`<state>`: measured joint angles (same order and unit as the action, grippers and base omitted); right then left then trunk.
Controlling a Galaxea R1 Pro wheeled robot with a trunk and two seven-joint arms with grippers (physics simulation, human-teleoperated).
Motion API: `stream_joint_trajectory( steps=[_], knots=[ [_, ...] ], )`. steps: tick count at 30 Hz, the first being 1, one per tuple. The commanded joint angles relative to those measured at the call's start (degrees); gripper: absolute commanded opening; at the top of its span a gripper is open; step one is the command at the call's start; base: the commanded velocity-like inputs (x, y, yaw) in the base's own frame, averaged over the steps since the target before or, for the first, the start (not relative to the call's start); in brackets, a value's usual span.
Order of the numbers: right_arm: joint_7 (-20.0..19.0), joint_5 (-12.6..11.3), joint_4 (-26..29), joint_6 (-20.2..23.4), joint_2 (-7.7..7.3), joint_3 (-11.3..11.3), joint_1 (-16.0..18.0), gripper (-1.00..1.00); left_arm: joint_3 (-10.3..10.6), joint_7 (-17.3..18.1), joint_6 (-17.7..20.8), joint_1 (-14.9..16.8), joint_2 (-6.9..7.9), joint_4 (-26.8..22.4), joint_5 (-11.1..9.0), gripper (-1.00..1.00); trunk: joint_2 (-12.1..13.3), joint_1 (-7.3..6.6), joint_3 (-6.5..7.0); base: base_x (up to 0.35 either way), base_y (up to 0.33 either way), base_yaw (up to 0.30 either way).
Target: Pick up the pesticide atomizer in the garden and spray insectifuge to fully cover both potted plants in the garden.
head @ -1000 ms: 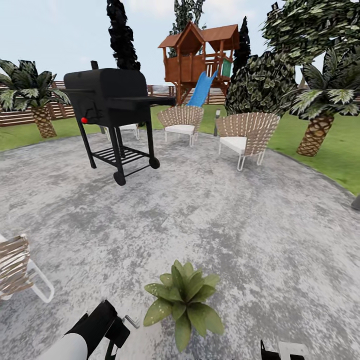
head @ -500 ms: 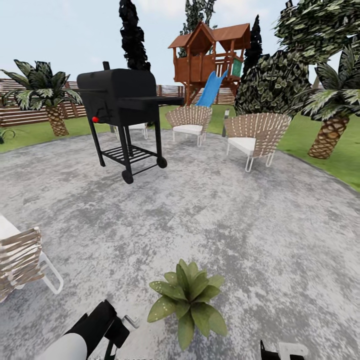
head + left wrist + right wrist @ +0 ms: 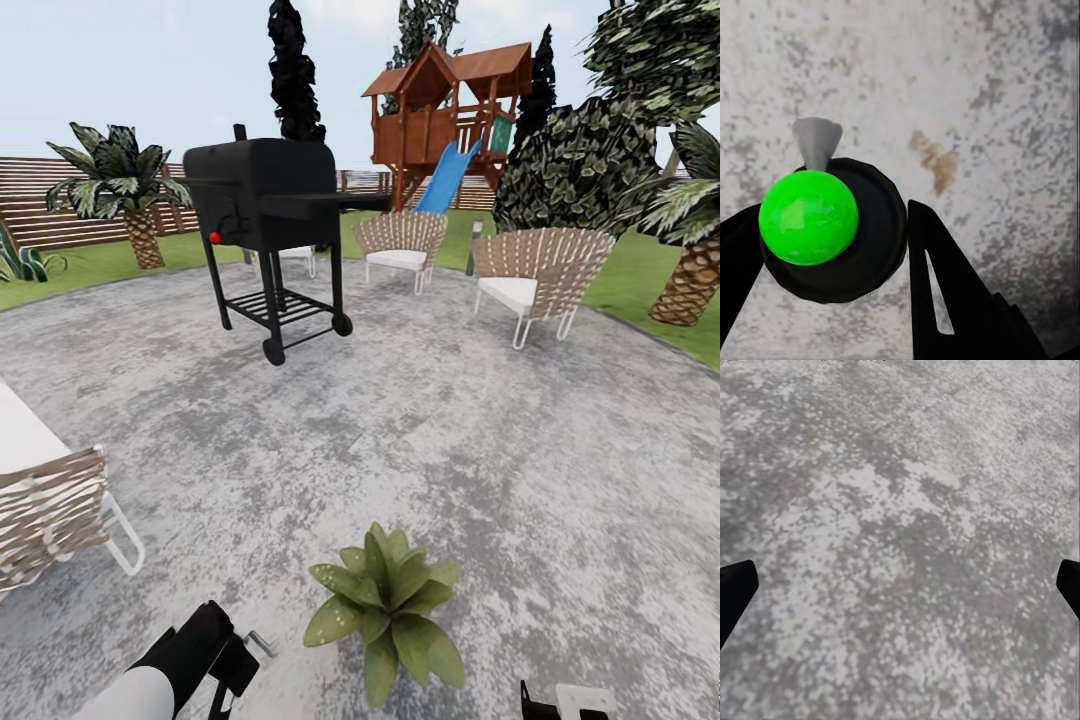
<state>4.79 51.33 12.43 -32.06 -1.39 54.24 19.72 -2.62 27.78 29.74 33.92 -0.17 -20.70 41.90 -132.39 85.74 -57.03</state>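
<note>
One potted plant, a low rosette of broad speckled green leaves, stands on the round grey stone patio close in front of me. My left gripper is shut on the pesticide atomizer, seen end-on as a dark round body with a bright green round spot and a pale grey nozzle. In the head view the left gripper is low at the left, just left of the plant, with the atomizer's grey trigger tip poking out. My right gripper is open over bare stone, and its top shows at the head view's lower edge.
A black grill stands on the patio ahead. Two wicker chairs are beyond it at the right, and another chair is close at the left. Lawn, palms, a wooden fence and a playhouse with a blue slide ring the patio.
The whole head view has shifted right, so the camera has turned left. The near left chair shows more. Both arms keep their place in the picture.
</note>
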Motion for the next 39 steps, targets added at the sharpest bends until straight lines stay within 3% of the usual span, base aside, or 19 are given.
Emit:
stream_joint_trajectory(
  steps=[1,14,22,26,29,32,39],
  knots=[
    [0.40,0.61,-0.12,-0.19,-0.02,0.25,0.06,1.00,-0.28,0.45,0.23,0.01,-0.06,-0.13,0.46,-1.00,-0.02,0.00,-0.05,0.148,-0.221,0.001],
    [0.41,0.61,-0.12,-0.19,-0.02,0.25,0.08,1.00,-0.28,0.44,0.23,0.01,-0.10,-0.22,0.46,-1.00,-0.02,0.00,-0.05,0.027,-0.250,0.011],
    [0.40,0.61,-0.12,-0.19,-0.02,0.25,0.06,1.00,-0.39,0.36,0.32,0.03,-0.09,-0.26,0.43,-1.00,-0.02,0.00,-0.05,-0.228,-0.186,0.254],
    [0.40,0.61,-0.12,-0.19,-0.02,0.25,0.06,1.00,-0.67,0.39,0.45,-0.03,0.04,-2.52,0.44,-1.00,-0.02,0.00,-0.05,-0.094,-0.049,0.254],
    [0.40,0.61,-0.12,-0.19,-0.02,0.25,0.06,1.00,-1.31,-2.04,0.51,0.15,1.04,-3.21,-0.04,-1.00,-0.02,0.00,-0.05,-0.008,-0.004,0.046],
    [0.40,0.61,-0.12,-0.19,0.02,0.25,0.08,1.00,-3.22,-6.45,-0.17,1.24,0.69,-3.34,-0.14,-1.00,-0.02,0.00,-0.05,-0.001,0.000,0.006],
    [0.40,0.61,-0.19,-0.19,0.06,0.24,0.06,1.00,-3.18,-4.53,-1.80,0.72,1.05,-2.31,-0.56,-1.00,-0.02,0.00,-0.05,0.000,0.000,0.000]
  ],
)
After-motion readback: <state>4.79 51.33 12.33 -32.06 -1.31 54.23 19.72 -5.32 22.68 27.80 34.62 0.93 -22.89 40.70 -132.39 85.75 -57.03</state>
